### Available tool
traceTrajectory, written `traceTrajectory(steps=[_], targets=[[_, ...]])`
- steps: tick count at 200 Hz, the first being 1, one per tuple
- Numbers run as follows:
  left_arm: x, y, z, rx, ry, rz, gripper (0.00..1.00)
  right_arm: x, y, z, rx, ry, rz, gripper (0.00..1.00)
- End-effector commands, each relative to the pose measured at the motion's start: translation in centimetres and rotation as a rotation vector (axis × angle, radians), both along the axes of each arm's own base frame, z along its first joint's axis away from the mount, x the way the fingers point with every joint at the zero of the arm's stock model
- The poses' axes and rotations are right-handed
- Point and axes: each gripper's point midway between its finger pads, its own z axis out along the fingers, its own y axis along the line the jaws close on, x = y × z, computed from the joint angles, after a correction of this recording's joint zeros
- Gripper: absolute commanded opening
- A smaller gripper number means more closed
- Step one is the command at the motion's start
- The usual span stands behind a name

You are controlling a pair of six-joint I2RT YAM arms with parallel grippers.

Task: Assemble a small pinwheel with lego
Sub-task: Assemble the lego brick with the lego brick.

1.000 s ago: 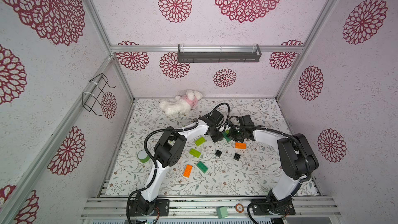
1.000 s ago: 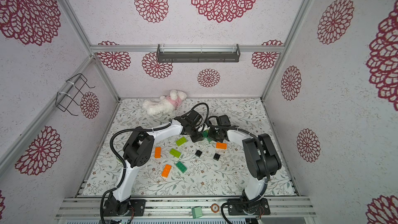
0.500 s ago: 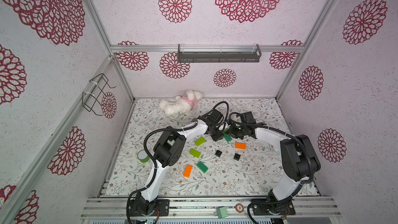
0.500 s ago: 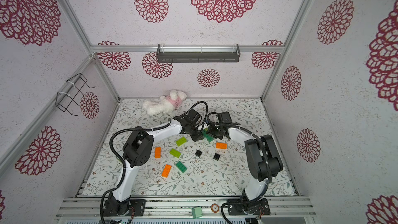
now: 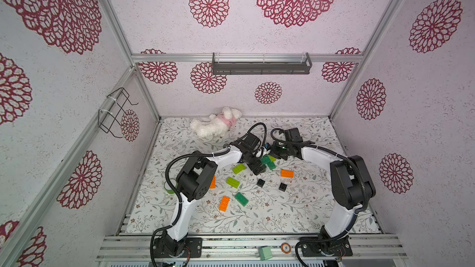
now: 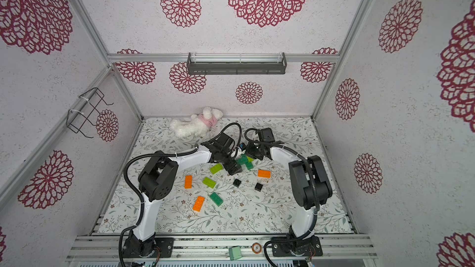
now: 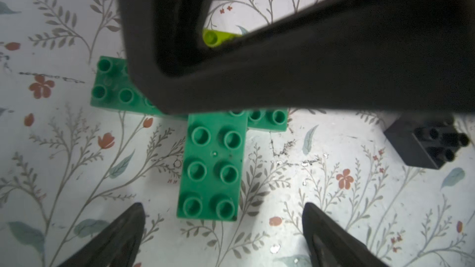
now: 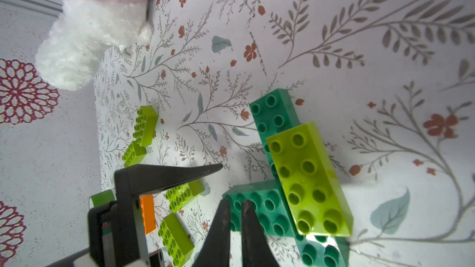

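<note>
Brick cluster (image 5: 266, 160) hemmed between left arm (image 5: 223, 156) and right arm (image 5: 316, 154); front mat (image 5: 282, 217) strewn with loose bricks.

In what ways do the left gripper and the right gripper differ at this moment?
The left gripper is open, its jaws wide apart; the right gripper is shut, its jaws almost together. The left gripper has the end of a dark green brick between its jaws, untouched; the right gripper holds nothing and points at the lego stack. Both are black.

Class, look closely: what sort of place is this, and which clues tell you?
Likely a robot test booth: two arms bolted to a metal rail, patterned walls enclosing a floral tabletop, loose lego bricks.
</note>
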Motion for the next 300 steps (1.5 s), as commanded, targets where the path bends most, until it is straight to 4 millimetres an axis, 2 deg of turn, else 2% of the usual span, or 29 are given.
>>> traceTrajectory(steps=[1, 6, 8, 12, 30, 54, 75, 91, 111, 146, 205, 279, 300], targets=[[0.7, -0.5, 5.8, -0.167, -0.085, 0.038, 0.97, -0.1, 0.6, 0.2, 0.005, -0.006, 0.05, 0.13], [0.7, -0.2, 6.7, -0.194, -0.095, 0.05, 0.97, -0.2, 0.6, 0.1, 0.001, -0.006, 0.057, 0.12], [0.6, 0.0, 6.5, -0.195, -0.09, 0.056, 0.97, -0.2, 0.5, 0.0, -0.001, -0.005, 0.058, 0.12], [0.4, 0.2, 8.3, -0.23, -0.109, 0.068, 0.97, -0.3, 0.5, 0.0, -0.003, -0.004, 0.063, 0.12], [0.2, 1.8, 11.1, -0.324, -0.13, 0.141, 0.97, -0.6, 0.1, -0.5, -0.03, 0.002, 0.065, 0.12], [0.7, 5.3, 14.4, -0.459, -0.15, 0.277, 0.97, -0.9, -0.2, -0.7, -0.047, 0.002, 0.065, 0.12], [1.2, 8.2, 16.1, -0.521, -0.168, 0.367, 0.97, -0.9, -0.3, -1.3, -0.062, 0.013, 0.068, 0.12], [1.7, 9.8, 16.4, -0.528, -0.153, 0.415, 0.97, -0.8, -0.4, -1.7, -0.07, 0.021, 0.064, 0.12], [1.9, 10.6, 16.3, -0.554, -0.107, 0.439, 0.97, -0.8, -0.8, -2.1, -0.095, 0.028, 0.051, 0.14], [2.3, 10.8, 16.6, -0.594, -0.105, 0.452, 0.97, -1.0, -1.2, -2.7, -0.113, 0.043, 0.046, 0.22], [2.9, 11.8, 16.5, -0.597, -0.112, 0.471, 0.97, -1.5, -2.2, -3.9, -0.141, 0.071, 0.024, 0.22], [2.9, 12.7, 15.8, -0.565, -0.136, 0.495, 0.97, -3.2, -3.1, -6.0, -0.185, 0.117, 0.021, 0.19], [3.0, 12.9, 16.1, -0.565, -0.146, 0.499, 0.97, -2.9, -3.1, -5.7, -0.185, 0.1, 0.017, 0.17]])
